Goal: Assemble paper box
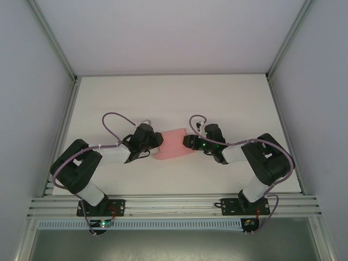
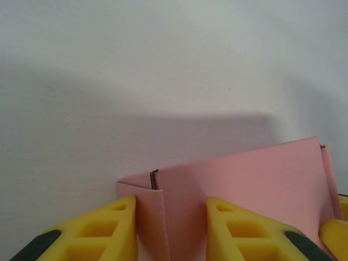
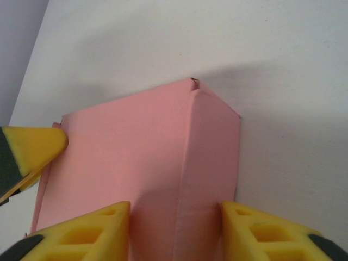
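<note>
The pink paper box (image 1: 174, 144) lies folded up on the white table (image 1: 163, 98), between the two arms. My left gripper (image 1: 157, 145) is closing on its left end. In the left wrist view its yellow fingers (image 2: 117, 228) straddle a folded corner of the box (image 2: 244, 174) and close towards the card. My right gripper (image 1: 187, 142) is opening at the opposite end. In the right wrist view its gripper (image 3: 176, 217) is open around the end panel of the box (image 3: 125, 147), one finger on each side. A yellow fingertip (image 3: 32, 147) of the left gripper shows at the far end.
Grey walls and aluminium rails (image 1: 54, 43) enclose the table on both sides. A rail (image 1: 174, 204) runs along the near edge, where the arm bases are bolted. Purple cables (image 1: 111, 122) loop above each wrist.
</note>
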